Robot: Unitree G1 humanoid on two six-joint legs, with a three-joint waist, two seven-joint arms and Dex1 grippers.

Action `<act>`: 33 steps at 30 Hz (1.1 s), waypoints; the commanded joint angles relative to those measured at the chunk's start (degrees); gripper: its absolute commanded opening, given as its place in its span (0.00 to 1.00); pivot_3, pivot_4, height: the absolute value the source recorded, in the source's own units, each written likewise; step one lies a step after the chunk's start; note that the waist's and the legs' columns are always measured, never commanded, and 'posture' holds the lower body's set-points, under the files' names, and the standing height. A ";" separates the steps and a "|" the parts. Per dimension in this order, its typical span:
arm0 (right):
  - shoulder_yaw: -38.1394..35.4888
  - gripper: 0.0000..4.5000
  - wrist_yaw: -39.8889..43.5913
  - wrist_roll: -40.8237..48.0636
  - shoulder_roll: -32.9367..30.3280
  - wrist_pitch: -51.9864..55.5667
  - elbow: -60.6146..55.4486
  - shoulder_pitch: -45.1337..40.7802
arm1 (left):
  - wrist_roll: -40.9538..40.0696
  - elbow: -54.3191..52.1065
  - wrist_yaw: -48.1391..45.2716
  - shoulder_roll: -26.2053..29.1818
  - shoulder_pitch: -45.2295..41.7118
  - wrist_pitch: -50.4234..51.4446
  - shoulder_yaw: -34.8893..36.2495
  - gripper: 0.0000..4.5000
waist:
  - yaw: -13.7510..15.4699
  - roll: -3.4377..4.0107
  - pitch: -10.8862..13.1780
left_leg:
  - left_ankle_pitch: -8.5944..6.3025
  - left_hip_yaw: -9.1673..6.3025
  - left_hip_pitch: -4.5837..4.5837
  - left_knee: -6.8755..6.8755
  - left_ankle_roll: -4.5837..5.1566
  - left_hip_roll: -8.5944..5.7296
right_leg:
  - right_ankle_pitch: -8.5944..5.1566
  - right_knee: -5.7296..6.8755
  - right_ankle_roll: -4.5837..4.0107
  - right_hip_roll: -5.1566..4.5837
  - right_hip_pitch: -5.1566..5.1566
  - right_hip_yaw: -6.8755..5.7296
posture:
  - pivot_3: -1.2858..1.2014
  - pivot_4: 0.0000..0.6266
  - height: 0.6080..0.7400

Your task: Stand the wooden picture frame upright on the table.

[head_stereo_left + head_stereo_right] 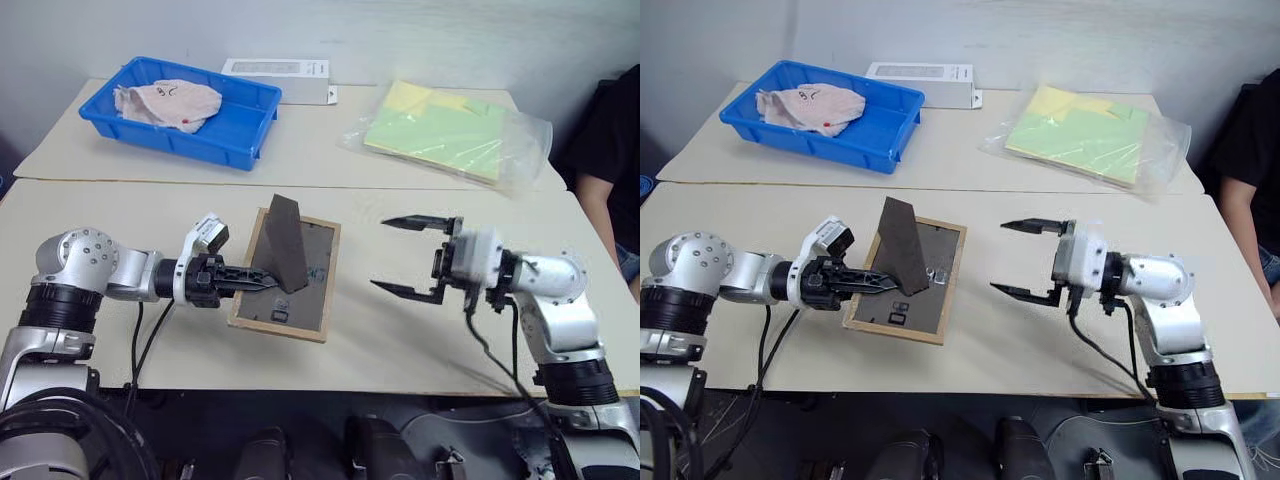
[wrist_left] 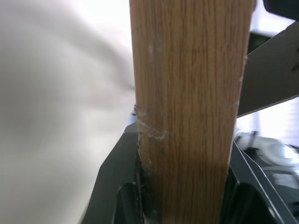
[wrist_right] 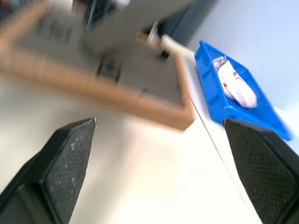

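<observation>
Left gripper (image 1: 262,282) is clenched on the wooden picture frame (image 1: 290,285), apparently lifted back-up, stand unfolded, above the table (image 1: 400,340). Right gripper (image 1: 403,256) gapes empty, level, just beside the frame's free edge.

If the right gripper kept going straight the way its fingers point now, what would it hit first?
Most likely the wooden picture frame. The right gripper is open and points sideways at the frame's near long edge, with bare table between them. The left gripper holds the frame from the other side. Height match is uncertain.
</observation>
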 commanded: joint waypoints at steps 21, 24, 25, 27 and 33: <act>3.47 0.32 -45.47 -40.76 5.52 -38.24 18.97 -7.70 | -33.77 1.28 20.89 4.12 -5.67 0.05 -12.71 0.29 | -0.69 0.03 0.01 | 0.08 -0.09 0.03 0.04 -0.12 0.04 | -0.01 0.14 -0.02 0.15 -0.04 0.00 | 0.52 0.24 1.00; 4.33 0.32 -47.33 -41.27 4.62 -38.40 19.38 -8.15 | -31.60 -3.47 21.96 4.20 -3.16 -2.82 -8.58 0.29 | -1.05 0.04 0.02 | 0.09 -0.08 0.03 0.03 -0.13 0.06 | -0.02 0.14 -0.02 0.17 -0.04 0.02 | 0.52 0.24 1.00; 4.79 0.32 -47.66 -40.96 4.21 -38.29 19.34 -8.20 | -30.12 -4.85 22.85 3.82 -2.11 -4.65 -5.97 0.29 | -1.14 0.07 0.03 | 0.09 -0.08 0.05 0.02 -0.14 0.06 | -0.02 0.14 -0.03 0.16 -0.04 0.04 | 0.52 0.24 1.00; 5.58 0.32 -48.34 -40.54 3.43 -38.53 18.87 -8.16 | -27.96 -6.97 23.46 3.62 -0.37 -7.42 -1.68 0.36 | -1.16 0.07 0.04 | 0.09 -0.10 0.06 0.02 -0.14 0.06 | -0.02 0.14 -0.03 0.16 -0.03 0.05 | 0.52 0.24 1.00; 6.86 0.28 -49.25 -38.49 1.62 -38.04 16.99 -7.42 | -24.94 -9.03 22.26 5.23 3.76 -8.12 6.48 0.77 | -1.69 0.06 0.07 | 0.10 -0.10 0.07 0.00 -0.16 0.09 | -0.02 0.13 -0.04 0.17 -0.01 0.04 | 0.52 0.24 1.00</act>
